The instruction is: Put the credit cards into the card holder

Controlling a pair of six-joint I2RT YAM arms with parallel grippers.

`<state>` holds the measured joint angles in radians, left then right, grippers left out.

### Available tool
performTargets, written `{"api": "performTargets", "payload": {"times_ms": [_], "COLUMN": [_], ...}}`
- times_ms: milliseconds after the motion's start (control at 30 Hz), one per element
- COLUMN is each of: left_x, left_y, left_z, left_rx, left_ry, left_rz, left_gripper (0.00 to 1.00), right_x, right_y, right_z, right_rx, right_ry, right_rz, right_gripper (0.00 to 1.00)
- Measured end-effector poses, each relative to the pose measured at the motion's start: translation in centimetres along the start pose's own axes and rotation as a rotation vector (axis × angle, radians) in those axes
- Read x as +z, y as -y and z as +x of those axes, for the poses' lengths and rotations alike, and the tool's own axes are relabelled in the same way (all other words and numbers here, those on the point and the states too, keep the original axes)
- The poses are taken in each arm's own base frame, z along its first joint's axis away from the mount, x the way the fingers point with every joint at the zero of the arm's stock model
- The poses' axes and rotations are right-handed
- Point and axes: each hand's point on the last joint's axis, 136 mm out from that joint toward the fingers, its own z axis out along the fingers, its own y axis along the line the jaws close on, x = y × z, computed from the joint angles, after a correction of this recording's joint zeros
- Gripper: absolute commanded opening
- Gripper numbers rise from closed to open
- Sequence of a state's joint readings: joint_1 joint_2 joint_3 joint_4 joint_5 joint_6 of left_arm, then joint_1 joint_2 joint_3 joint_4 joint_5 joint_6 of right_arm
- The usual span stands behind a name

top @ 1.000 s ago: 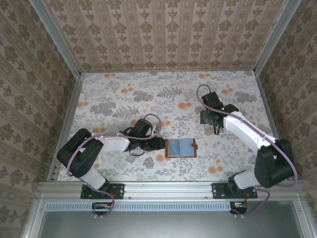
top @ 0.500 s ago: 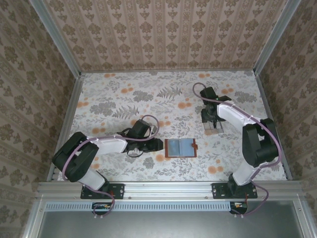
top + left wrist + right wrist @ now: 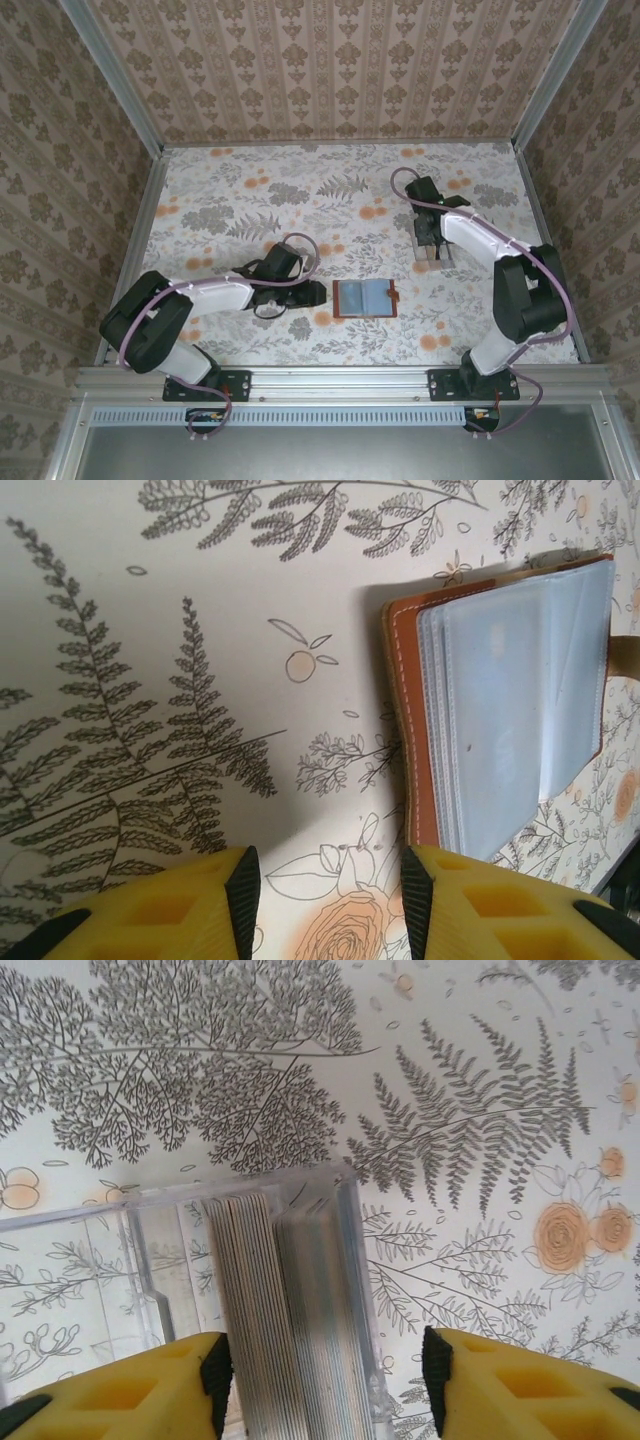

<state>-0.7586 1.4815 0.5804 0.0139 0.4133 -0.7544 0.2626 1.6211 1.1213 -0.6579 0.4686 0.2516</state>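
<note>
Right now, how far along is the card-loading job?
Done: the card holder lies open on the table. In hand: the right gripper straddles the credit cards standing in a clear box, jaws open, nothing lifted; the left gripper sits open beside the holder. Left: seemingly every card; none is visibly in the holder.

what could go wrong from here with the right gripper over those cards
1. The credit cards stand packed edge-on in a clear tray, and the right gripper straddles the stack: closing may pinch several cards or the tray wall.
2. The card holder lies open, its sleeves loose, with the left gripper beside it, not touching: it might slide when a card is pushed in.
</note>
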Motion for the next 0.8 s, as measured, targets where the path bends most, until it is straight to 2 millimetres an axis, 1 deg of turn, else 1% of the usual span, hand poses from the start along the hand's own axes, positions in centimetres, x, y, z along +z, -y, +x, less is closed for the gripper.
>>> {"api": "performTargets", "payload": {"times_ms": [133, 200, 267, 367, 467, 533, 633, 800], "left_x": [-0.2, -0.3, -0.4, -0.6, -0.7, -0.7, -0.9, -1.7], "left_y": [-0.3, -0.4, -0.5, -0.8, -0.9, -1.0, -1.1, -1.3], "left_z": [0.4, 0.5, 0.6, 0.8, 0.9, 0.9, 0.9, 0.6], "left_rx": [-0.001, -0.003, -0.003, -0.005, -0.007, -0.004, 0.005, 0.011], "left_ry": [0.001, 0.000, 0.002, 0.004, 0.002, 0.003, 0.004, 0.026], "left_rz": [-0.004, -0.010, -0.013, -0.024, -0.028, -0.033, -0.041, -0.056], "left_gripper": [0.44, 0.44, 0.44, 0.44, 0.44, 0.44, 0.44, 0.43], "right_x": [-0.6, -0.6, -0.6, -0.4, -0.3, -0.2, -0.4, -1.6], "right_y": [0.2, 0.1, 0.1, -0.2, -0.6, -0.8, -1.0, -1.3], "right_z": [-0.4, -0.5, -0.5, -0.3, 0.0, 0.2, 0.4, 0.1], "right_rx": [-0.001, -0.004, -0.006, -0.007, -0.011, -0.008, -0.004, 0.041], "right_ry": [0.026, 0.030, 0.032, 0.031, 0.019, 0.016, 0.014, 0.038], "right_rz": [-0.004, -0.006, -0.007, -0.017, -0.039, -0.051, -0.074, -0.125], "right_gripper": [0.42, 0.34, 0.23, 0.12, 0.04, 0.00, 0.00, 0.00]}}
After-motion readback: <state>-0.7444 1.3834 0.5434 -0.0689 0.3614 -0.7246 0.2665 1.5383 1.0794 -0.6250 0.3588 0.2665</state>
